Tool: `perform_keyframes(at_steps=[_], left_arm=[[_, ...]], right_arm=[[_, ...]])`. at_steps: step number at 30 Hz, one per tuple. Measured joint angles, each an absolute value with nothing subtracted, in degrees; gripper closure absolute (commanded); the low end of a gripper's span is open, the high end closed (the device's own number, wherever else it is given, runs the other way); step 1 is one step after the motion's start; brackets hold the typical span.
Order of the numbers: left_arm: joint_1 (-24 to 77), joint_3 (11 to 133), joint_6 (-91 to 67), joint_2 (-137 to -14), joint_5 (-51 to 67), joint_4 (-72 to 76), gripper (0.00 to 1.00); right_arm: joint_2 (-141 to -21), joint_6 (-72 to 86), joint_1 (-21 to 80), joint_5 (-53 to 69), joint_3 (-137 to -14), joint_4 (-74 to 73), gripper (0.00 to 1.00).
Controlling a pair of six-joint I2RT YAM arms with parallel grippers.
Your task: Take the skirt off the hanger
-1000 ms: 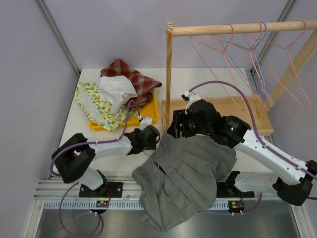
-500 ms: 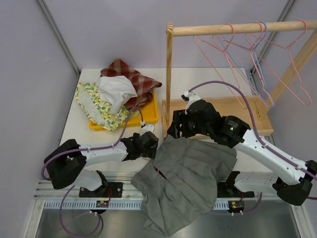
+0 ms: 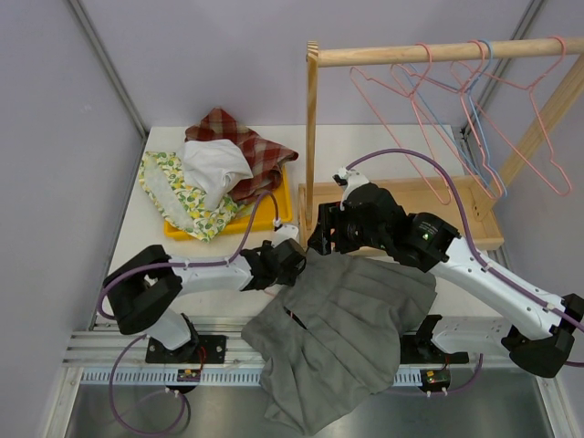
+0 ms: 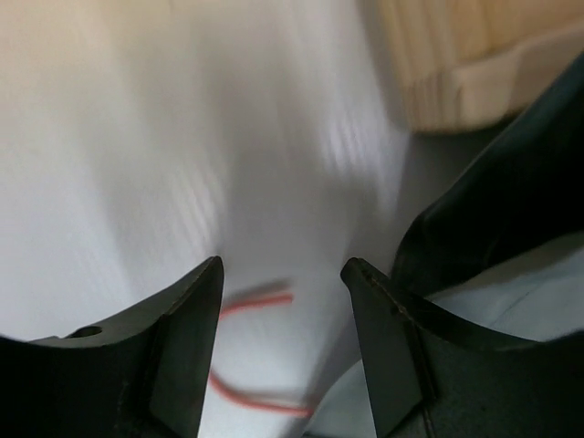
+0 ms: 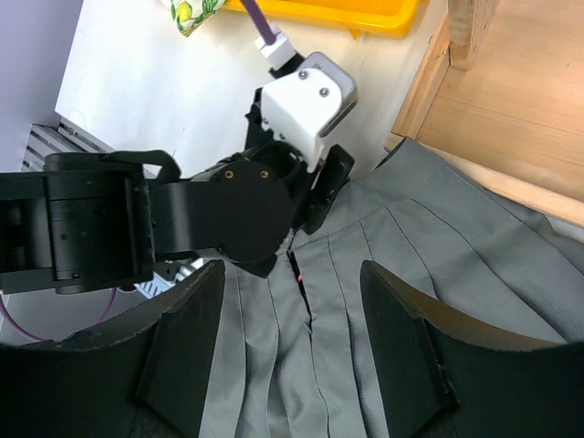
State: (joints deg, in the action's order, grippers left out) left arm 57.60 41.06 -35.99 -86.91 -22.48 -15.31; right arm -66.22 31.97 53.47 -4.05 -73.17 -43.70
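The grey pleated skirt (image 3: 351, 328) lies flat on the table and hangs over its near edge. My left gripper (image 3: 294, 258) is at the skirt's upper left edge. In the left wrist view its jaws (image 4: 283, 269) stand open over the white table, with a loop of the pink wire hanger (image 4: 260, 299) between them, untouched. My right gripper (image 3: 321, 239) hovers open above the skirt's (image 5: 411, 274) top edge, nothing between its fingers (image 5: 292, 266). Through a slit in the skirt a small bit of the hanger (image 5: 294, 274) shows; the rest, apart from the hook, is hidden under the cloth.
A yellow tray (image 3: 278, 217) at the back left holds a pile of clothes (image 3: 219, 164). A wooden rack with an upright post (image 3: 312, 137) and a base (image 3: 411, 196) stands behind the skirt. Several wire hangers (image 3: 474, 91) hang from its rail.
My left gripper has slid to the right, up to the skirt's edge. The skirt's lower corner has shifted a little. The right arm has not moved.
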Motion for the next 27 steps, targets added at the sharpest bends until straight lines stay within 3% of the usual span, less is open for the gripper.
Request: perform_keyframes(at_steps=[10, 14, 15, 18, 27], left_arm=[[57.6, 41.3, -37.3, -90.4, -26.3, -9.2, 0.52], [57.8, 40.6, -38.6, -89.2, -26.1, -8.2, 0.38], [58.0, 40.1, -39.1, -88.4, -25.8, -8.6, 0.29], [58.7, 38.3, -40.7, -84.7, -24.6, -12.1, 0.17], [59.2, 34.2, -49.9, -75.6, -23.9, -26.5, 0.20]], right_arm=[[-65.8, 32.0, 53.5, -4.1, -73.2, -44.3, 0.31], [-65.8, 32.0, 53.5, -4.1, -73.2, -44.4, 0.31], [-65.8, 32.0, 53.5, -4.1, -73.2, -44.4, 0.31], [-65.8, 32.0, 53.5, -4.1, -73.1, -44.4, 0.31], [-65.8, 32.0, 53.5, -3.9, -73.1, -43.7, 0.32]])
